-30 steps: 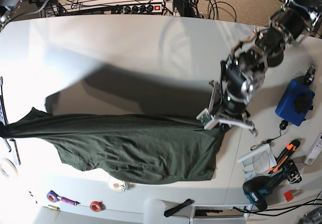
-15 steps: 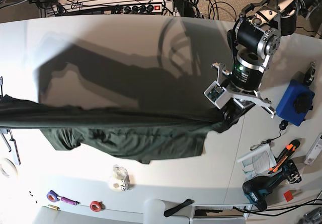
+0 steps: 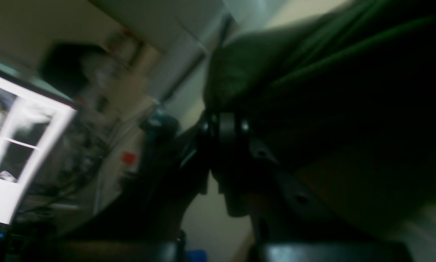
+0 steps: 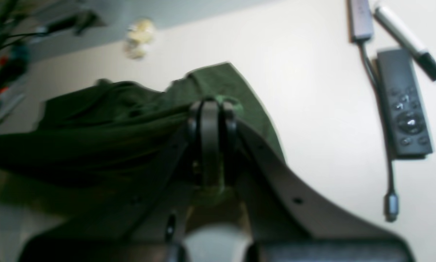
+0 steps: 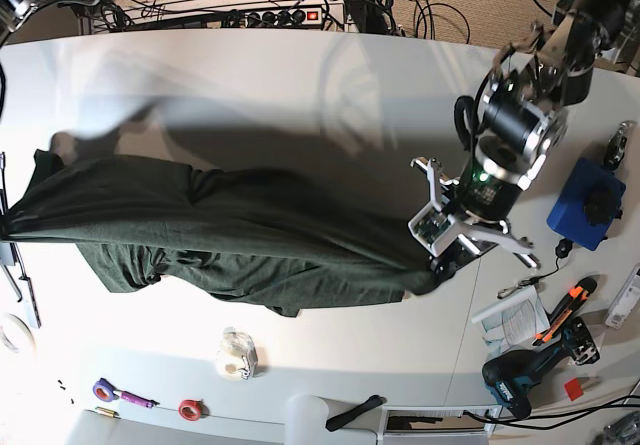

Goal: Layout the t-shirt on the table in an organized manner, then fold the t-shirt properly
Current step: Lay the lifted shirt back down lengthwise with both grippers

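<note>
Both grippers are clamped on the t-shirt (image 5: 240, 235): left gripper (image 3: 225, 123) at one end, right gripper (image 4: 210, 109) at the opposite end. Garment hangs stretched between them above the table (image 5: 300, 95), long axis running arm to arm, lower folds sagging toward the near edge. Neither arm is nearer; lowering must be joint.
</note>
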Robot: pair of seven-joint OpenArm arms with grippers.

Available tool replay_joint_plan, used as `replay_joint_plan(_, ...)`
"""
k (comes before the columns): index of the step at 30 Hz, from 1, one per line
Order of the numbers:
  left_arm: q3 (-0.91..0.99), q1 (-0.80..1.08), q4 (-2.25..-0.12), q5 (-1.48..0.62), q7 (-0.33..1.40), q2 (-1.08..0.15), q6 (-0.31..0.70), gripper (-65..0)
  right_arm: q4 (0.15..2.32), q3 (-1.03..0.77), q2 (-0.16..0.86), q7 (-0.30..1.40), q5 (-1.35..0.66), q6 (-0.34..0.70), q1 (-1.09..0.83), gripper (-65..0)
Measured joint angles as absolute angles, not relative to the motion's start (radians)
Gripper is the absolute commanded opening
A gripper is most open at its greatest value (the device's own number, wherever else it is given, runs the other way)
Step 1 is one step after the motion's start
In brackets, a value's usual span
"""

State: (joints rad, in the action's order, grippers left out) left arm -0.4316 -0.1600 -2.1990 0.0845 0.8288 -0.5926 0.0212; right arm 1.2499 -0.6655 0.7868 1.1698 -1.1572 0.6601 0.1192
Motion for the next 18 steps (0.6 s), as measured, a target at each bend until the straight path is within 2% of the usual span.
replay_joint_plan(4, -0.432, -0.223, -2.080, 0.083, 0.792, -0.542, 0.043, -65.0, 1.250, -0.646, 0.752, 1.074, -1.071, 0.650, 0.121, -65.0)
replay_joint_plan(10, -0.432, -0.347, -1.917, 0.079, 0.749, -0.496, 0.045, -65.0, 1.250, -0.646, 0.738, 0.942, -0.939, 0.567, 0.181, -65.0)
replay_joint_plan(15, -0.433, -0.454, -1.840, -0.025, 0.746, -0.488, 0.047, -65.0, 1.249, -0.646, 0.737, 0.931, -0.913, 0.553, 0.244, -65.0)
replay_joint_plan(18, -0.433, -0.484, -1.775, -0.075, 0.719, -0.488, 0.113, -65.0, 1.250, -0.633, 0.739, 0.928, -0.831, 0.554, 0.256, -65.0)
